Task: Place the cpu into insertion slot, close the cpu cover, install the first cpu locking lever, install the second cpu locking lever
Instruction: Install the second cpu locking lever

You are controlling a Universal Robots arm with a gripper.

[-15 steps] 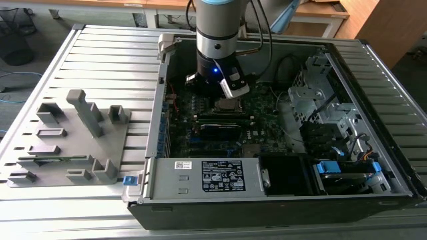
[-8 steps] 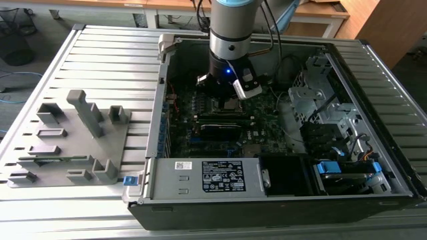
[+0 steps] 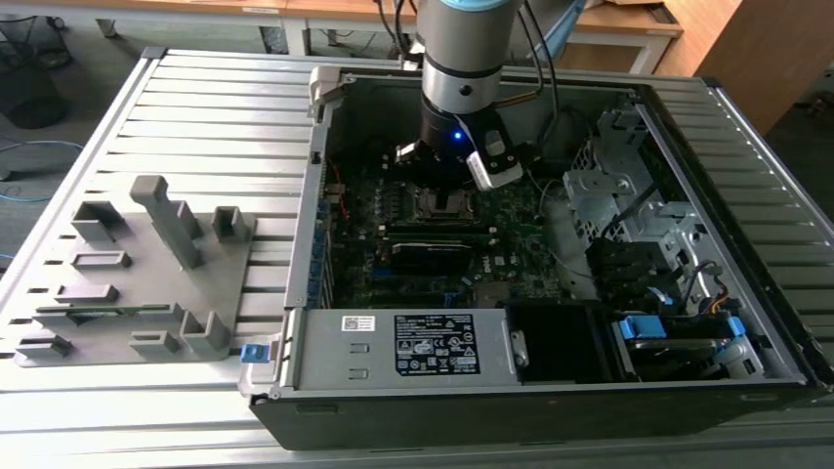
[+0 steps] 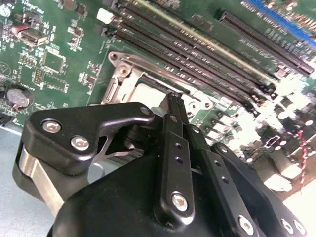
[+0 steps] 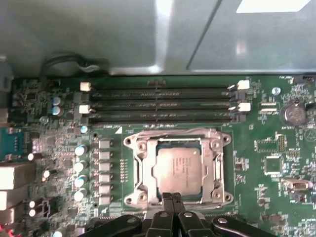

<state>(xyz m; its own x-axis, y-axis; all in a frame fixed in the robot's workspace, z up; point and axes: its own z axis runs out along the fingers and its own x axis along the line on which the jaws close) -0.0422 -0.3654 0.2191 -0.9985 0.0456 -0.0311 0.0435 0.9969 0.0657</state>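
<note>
The cpu (image 5: 177, 171) is seen lying in the insertion slot (image 5: 137, 170), its pale metal face framed by the cpu cover (image 5: 213, 157), which appears to be folded down flat around it. The gripper (image 5: 172, 198) is held low over the near edge of the socket, its fingers (image 5: 167, 203) pressed together with nothing clamped between them, the tips just at the rim of the frame. In the exterior view the arm is reached down into the open computer case (image 3: 729, 386), with the gripper (image 3: 450, 181) hovering over the motherboard (image 3: 521, 230). Whether either locking lever is latched cannot be told from these views. Trouble is judged most likely from the closed tips: if they are driven down a touch off the lever wire, the cover or the chip's face could be scraped, or the cover pressed unevenly so the chip is skewed on its contacts. A lever could also be slipped off the narrow tips and sprung back. The memory slots (image 5: 160, 104) are close beside the socket, and their white clips (image 5: 243, 85) could be clipped by a wide sweep.
</note>
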